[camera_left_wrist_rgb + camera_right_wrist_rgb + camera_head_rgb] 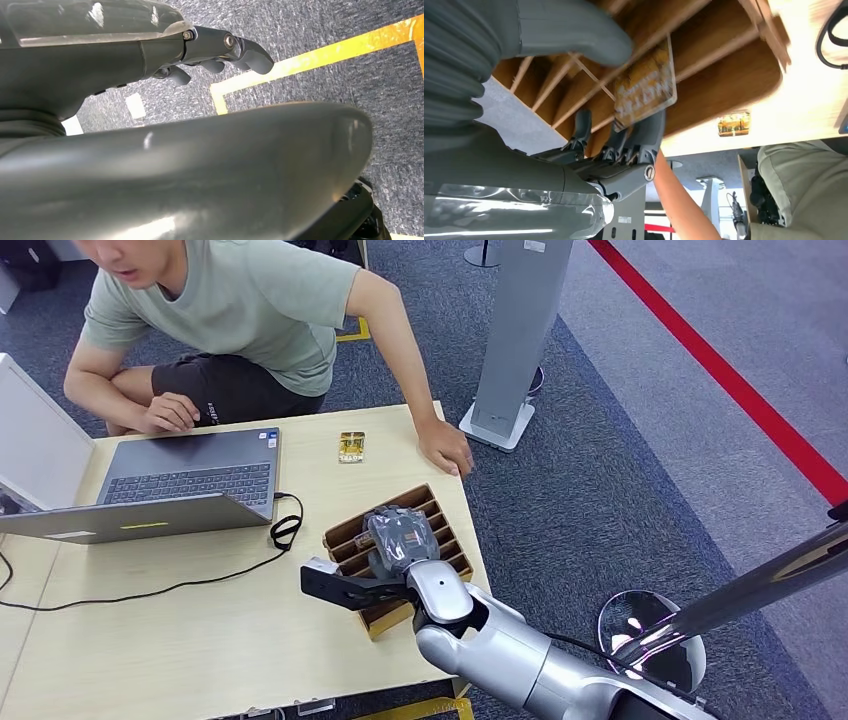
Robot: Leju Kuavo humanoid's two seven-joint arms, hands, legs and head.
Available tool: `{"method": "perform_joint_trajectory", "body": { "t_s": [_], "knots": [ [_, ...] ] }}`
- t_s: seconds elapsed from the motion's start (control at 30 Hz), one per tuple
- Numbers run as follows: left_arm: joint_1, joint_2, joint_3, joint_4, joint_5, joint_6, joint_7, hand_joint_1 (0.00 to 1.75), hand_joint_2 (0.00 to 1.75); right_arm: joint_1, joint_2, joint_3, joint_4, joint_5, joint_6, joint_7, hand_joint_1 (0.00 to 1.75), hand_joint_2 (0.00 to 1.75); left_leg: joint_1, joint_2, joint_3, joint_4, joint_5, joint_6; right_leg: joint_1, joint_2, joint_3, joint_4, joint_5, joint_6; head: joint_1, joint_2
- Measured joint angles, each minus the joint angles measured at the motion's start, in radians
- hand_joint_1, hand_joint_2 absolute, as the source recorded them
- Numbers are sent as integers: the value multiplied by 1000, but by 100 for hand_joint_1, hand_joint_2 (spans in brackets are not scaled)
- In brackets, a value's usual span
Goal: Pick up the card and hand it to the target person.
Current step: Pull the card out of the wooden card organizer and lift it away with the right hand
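Note:
My right hand (pixel 400 540) hangs over a wooden slotted card rack (pixel 345 535) near the table's right edge. In the right wrist view a yellow-brown card (pixel 644 82) stands half out of the rack (pixel 724 75), pinched between the thick thumb (pixel 574 30) and the dark fingers (pixel 639 140). A second yellow card (pixel 351 447) lies flat on the table beyond the rack, also seen as the flat card (pixel 734 123). The person (pixel 250 310) crouches at the far side, one hand (pixel 447 452) resting on the table corner. My left hand (pixel 220 50) hangs over the carpet, holding nothing, its fingers loosely apart.
An open grey laptop (pixel 190 480) sits at the table's left, its black cable (pixel 285 530) looping close to the rack. A grey post on a white base (pixel 515 340) stands on the carpet right of the table. The bare tabletop (pixel 200 640) stretches in front of me.

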Motion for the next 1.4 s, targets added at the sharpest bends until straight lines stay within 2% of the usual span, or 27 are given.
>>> {"method": "perform_joint_trajectory", "body": {
  "t_s": [0.13,0.5,1.13,1.4],
  "knots": [
    [0,0,0,0,-2,0,0,0,0,0,0,0,-1,0,-12,-3,129,175,0,0,0,0,0,0,0,0,0,0,0,0,0,0],
    [0,0,0,0,-2,0,0,0,0,0,0,0,-1,-6,-19,-18,148,175,0,0,0,0,0,0,0,0,0,0,0,0,0,0],
    [0,0,0,0,-13,0,-1,0,0,-3,-11,0,-23,2,-20,-20,148,175,0,0,0,0,0,0,0,0,0,0,0,0,0,0],
    [-7,0,0,0,-31,-1,-3,0,0,-87,-30,-4,-132,34,-3,-42,148,175,0,0,0,0,0,0,0,0,0,0,0,0,0,0]
  ]
}}
